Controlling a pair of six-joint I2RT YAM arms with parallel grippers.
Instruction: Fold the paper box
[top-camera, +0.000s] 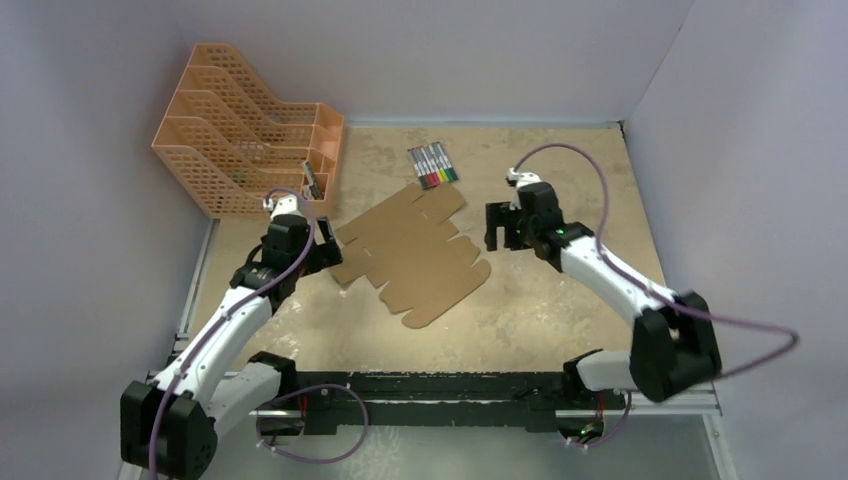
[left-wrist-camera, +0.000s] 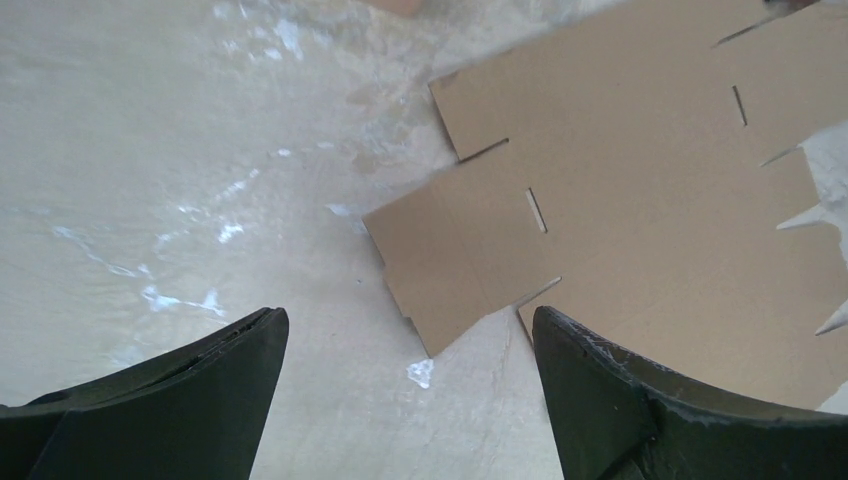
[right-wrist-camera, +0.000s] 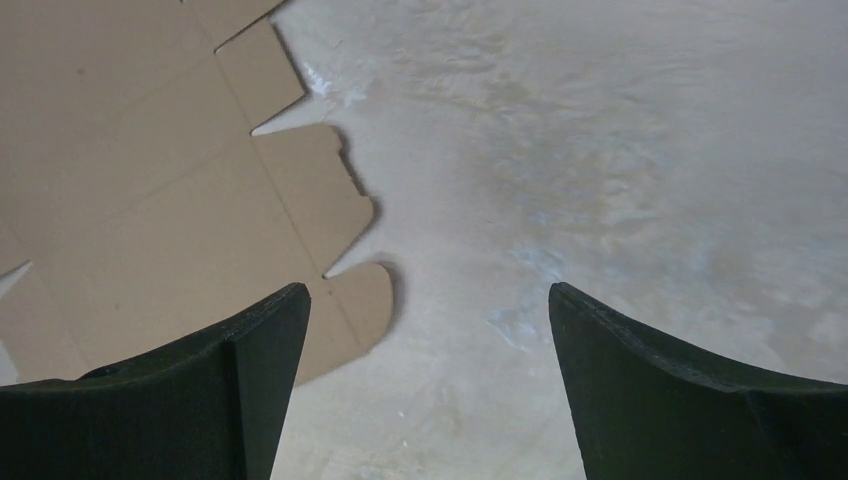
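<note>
Cardboard box (top-camera: 412, 255) between seemingly hovering pincers (top-camera: 326, 254) (top-camera: 501, 238)

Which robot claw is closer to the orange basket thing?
The left claw: it hangs just in front of the orange mesh rack, while the right claw is across the flat cardboard sheet from it.

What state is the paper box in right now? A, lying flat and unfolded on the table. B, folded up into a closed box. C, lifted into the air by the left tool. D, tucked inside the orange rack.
A: the paper box is a flat die-cut sheet lying on the table, and the left tool and right tool are both open, holding nothing.
</note>
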